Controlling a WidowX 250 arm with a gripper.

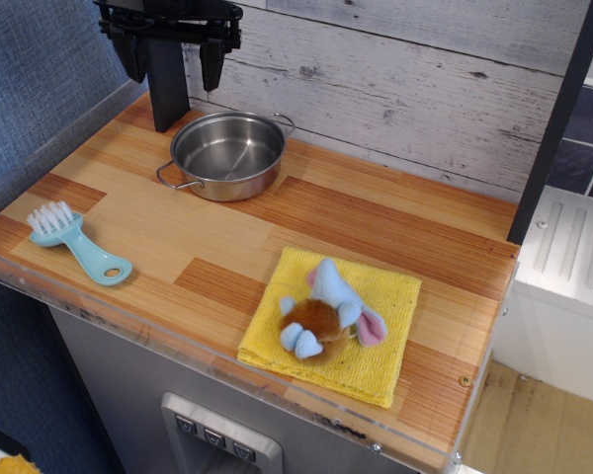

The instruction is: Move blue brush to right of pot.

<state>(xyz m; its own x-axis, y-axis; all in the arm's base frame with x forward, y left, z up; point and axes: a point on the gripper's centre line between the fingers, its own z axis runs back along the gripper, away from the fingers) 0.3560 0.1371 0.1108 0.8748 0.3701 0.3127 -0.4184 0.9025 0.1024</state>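
1. A wooden tabletop [376, 222] with plank-patterned laminate runs from upper left to lower right, backed by a whitewashed plank wall [405, 69].
2. A black robot gripper [171, 61] hangs at the top left, above the back corner of the tabletop. Its two dark fingers [211, 61] point downward and are spread apart, holding nothing.
3. A shallow round shiny stainless-steel pot [227, 155] with two small loop handles sits on the tabletop just below and to the right of the gripper. It looks empty inside.
4. A small light-blue plastic brush [78, 242] with white bristles lies flat near the left front edge of the tabletop, well apart from the pot and to its lower left. Its bristles point toward the upper left; its handle, ending in a round hole, points toward the lower right.
5. A square yellow cloth [376, 346] lies near the front right, carrying a pale blue and brown plush toy [326, 316] with a pink ear.
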